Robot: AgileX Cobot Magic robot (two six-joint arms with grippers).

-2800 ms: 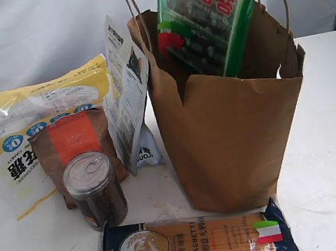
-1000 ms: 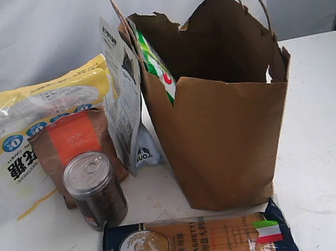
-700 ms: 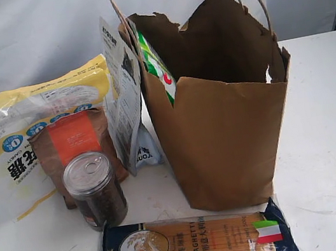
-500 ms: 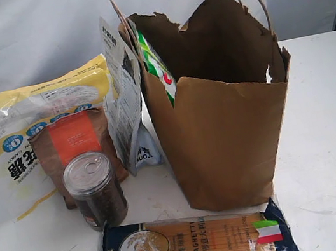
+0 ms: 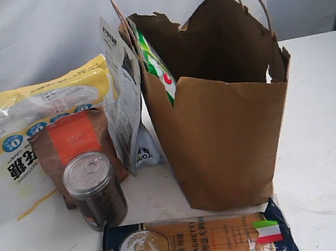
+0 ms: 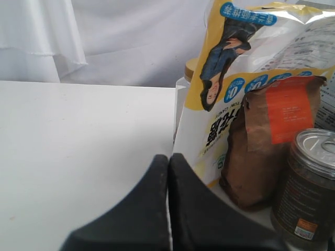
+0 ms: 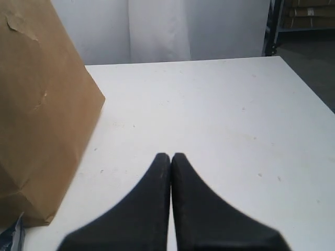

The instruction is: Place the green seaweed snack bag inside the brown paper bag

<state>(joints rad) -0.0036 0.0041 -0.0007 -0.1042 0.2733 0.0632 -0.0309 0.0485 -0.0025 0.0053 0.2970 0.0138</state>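
Note:
The brown paper bag (image 5: 224, 135) stands upright mid-table with torn rim and cord handles. The green seaweed snack bag (image 5: 157, 69) sits inside it, leaning on the bag's left inner wall; only a green strip with a red mark shows above the front rim. Neither gripper appears in the exterior view. In the left wrist view my left gripper (image 6: 168, 157) is shut and empty, low over the white table beside the candy bag. In the right wrist view my right gripper (image 7: 170, 155) is shut and empty, over bare table beside the paper bag's wall (image 7: 42, 110).
A yellow-and-white candy bag (image 5: 21, 134), a small brown pouch with an orange label (image 5: 74, 144), a dark can (image 5: 95, 190) and a grey-white packet (image 5: 126, 100) stand left of the paper bag. A dark blue spaghetti packet (image 5: 194, 245) lies at the front edge.
The seaweed bag, which stuck high out of the paper bag 2.8 s ago, has dropped inside against the left wall. A dark shape at the right edge 1.0 s ago has gone.

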